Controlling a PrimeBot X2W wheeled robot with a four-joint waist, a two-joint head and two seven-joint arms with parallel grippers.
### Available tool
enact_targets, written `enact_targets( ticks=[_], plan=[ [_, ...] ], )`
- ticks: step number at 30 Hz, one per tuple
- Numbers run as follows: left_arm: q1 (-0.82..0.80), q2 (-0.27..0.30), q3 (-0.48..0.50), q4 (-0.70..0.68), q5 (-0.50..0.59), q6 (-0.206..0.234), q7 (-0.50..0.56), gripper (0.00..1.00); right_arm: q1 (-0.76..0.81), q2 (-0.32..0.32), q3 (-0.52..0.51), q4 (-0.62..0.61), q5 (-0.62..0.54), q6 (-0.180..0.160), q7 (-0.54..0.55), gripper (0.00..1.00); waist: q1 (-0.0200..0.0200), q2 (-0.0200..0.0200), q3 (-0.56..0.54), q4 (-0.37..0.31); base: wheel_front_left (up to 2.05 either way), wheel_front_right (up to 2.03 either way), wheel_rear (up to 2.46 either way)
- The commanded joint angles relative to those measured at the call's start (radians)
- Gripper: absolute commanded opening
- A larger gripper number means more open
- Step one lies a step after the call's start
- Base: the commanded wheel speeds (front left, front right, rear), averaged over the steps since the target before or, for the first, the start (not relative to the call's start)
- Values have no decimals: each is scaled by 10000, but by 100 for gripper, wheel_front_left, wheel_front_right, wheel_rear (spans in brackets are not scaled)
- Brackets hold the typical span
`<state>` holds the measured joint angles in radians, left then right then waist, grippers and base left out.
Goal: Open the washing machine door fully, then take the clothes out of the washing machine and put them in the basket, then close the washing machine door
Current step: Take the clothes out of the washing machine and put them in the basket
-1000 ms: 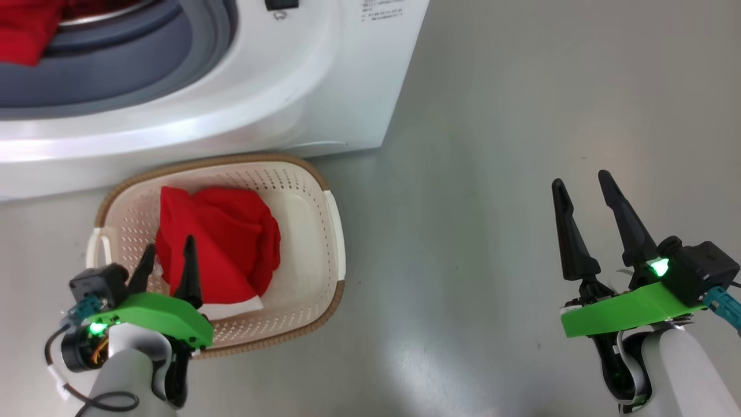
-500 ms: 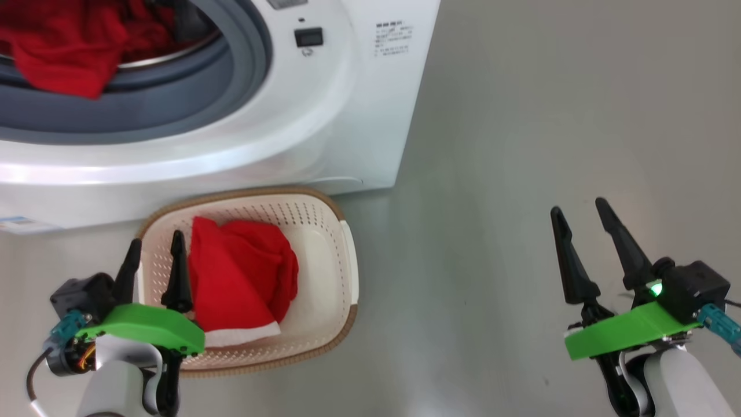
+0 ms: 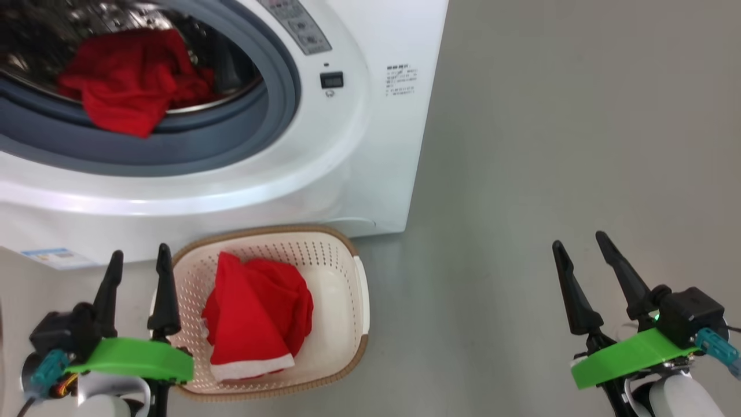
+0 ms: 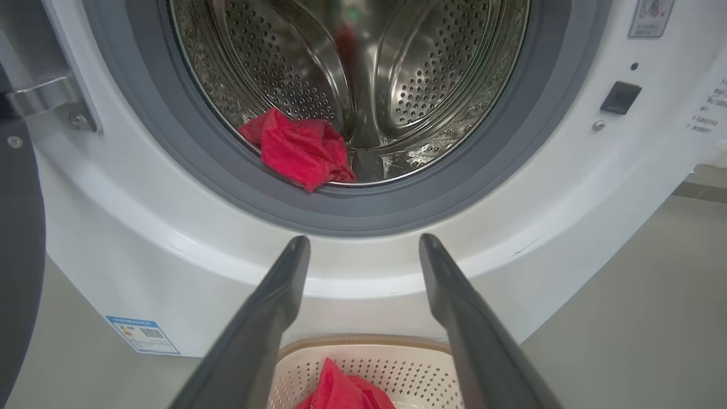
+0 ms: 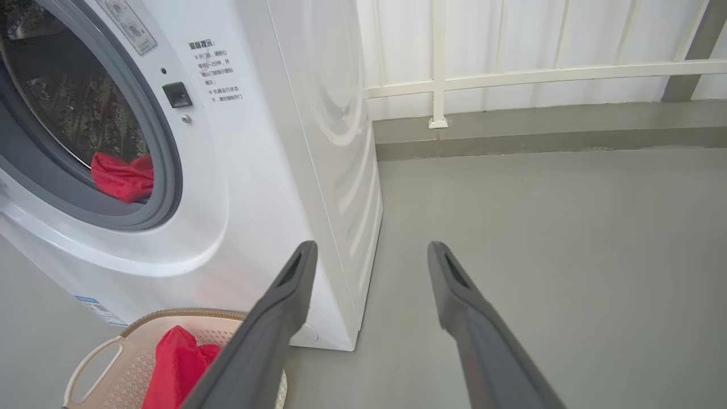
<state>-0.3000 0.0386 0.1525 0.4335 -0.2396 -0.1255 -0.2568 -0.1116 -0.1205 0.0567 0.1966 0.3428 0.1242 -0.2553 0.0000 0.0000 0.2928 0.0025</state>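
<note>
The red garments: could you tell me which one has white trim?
The garment in the basket: a white band edges it, whereas the garment in the drum shows only red.

Washer [image 3: 359, 145] at upper left of the head view; door [image 4: 20, 238] swung out at its left. In drum [image 4: 431, 85], at front lip: one garment [image 3: 121, 92]. On floor [image 3: 521, 174] just before washer: basket [image 3: 260, 230], second garment [image 3: 260, 313] inside. Left gripper [image 3: 140, 250] just left of basket; right gripper [image 3: 579, 238] well apart at right, over floor.

Red clothes [image 3: 257, 315] — cream perforated basket [image 3: 340, 304], white washing machine [image 3: 376, 162].
</note>
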Motion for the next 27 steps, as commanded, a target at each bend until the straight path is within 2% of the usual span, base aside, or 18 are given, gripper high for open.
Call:
enact_targets(
  ticks=[1, 11, 27],
  plan=[
    [292, 179, 311, -530, 165, -52, -49, 100, 161, -126, 236, -188, 65, 65, -65, 100, 0, 0, -385, 48, 0, 0, 0],
    [1686, 123, 418, -2165, 520, -52, -49, 100, 732, -139, 119, -165, 107, 65, -65, 100, 0, 0, -1218, 40, 0, 0, 0],
    [3475, 117, 251, -3202, 123, 112, -49, 100, 1484, -26, -284, -298, 165, 65, -65, 100, 0, 0, -1636, 86, 0, 0, 0]
  ],
)
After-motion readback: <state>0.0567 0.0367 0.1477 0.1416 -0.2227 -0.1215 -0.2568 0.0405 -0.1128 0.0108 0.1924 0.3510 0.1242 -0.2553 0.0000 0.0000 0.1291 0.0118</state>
